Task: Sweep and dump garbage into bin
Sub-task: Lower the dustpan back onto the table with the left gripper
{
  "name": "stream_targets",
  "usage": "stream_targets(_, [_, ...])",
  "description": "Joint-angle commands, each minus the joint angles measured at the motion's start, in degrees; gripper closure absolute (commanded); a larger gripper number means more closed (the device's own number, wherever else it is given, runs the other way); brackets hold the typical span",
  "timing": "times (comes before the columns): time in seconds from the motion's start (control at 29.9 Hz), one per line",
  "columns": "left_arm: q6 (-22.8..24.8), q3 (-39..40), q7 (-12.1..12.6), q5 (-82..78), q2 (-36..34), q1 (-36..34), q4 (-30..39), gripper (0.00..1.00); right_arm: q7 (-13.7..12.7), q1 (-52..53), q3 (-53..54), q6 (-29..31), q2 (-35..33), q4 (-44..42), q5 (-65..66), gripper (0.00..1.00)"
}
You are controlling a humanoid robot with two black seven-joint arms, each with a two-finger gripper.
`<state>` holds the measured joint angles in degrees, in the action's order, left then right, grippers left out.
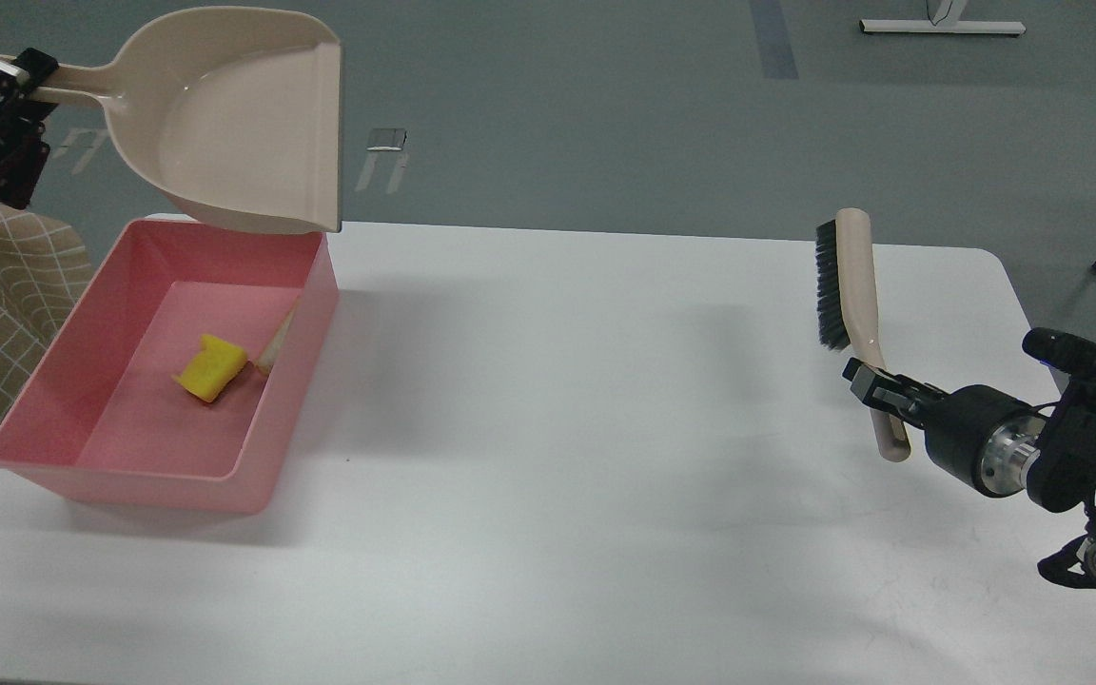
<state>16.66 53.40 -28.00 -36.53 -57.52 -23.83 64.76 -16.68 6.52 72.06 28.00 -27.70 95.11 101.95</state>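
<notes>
Our left gripper (23,78) pinches the handle of the beige plastic dustpan (234,124), held in the air above the far end of the large shallow pink plastic bin (34,400) at the white table's (605,428) left side. Inside the bin, well below that gripper, lie the bright yellow wavy-edged sponge block (210,369) and, just beside it against the right wall, the bread slice (274,347). Well apart, at the table's right, our right gripper (876,388) is clamped on the beige black-bristled brush (851,285).
</notes>
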Motion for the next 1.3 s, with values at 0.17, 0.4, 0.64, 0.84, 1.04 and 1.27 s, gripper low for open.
stream_targets(0.17, [-5.3,-0.2,0.0,-10.1,11.4,-0.6,4.8,1.0,0.0,1.5,-0.1,0.0,-0.1,-0.5,0.0,0.83])
stream_targets(0.4, [-7.9,-2.1,0.3,-14.8,14.7,0.1,7.5,1.0,0.0,1.6,-0.2,0.0,-0.1,-0.8,0.0,0.83])
stream_targets(0.64, [-10.7,-5.0,3.2,-18.7,21.2,-0.2,7.6,1.0,0.0,1.7,-0.1,0.0,-0.1,-1.3,0.0,0.83])
stream_targets(0.84, [-15.9,-10.3,4.9,-19.9,23.5,-0.2,7.6,1.0,0.0,2.4,-0.2,0.0,-0.2,-1.3,0.0,0.83])
stream_targets(1.04, [-18.9,-14.5,5.5,-19.9,26.1,-1.0,7.6,1.0,0.0,3.1,-0.3,0.0,-0.3,-1.3,0.0,0.83])
stream_targets(1.27, [-21.4,-15.5,7.3,-20.0,30.2,-0.9,7.6,1.0,0.0,3.3,-0.4,0.0,-0.3,-1.6,0.0,0.83])
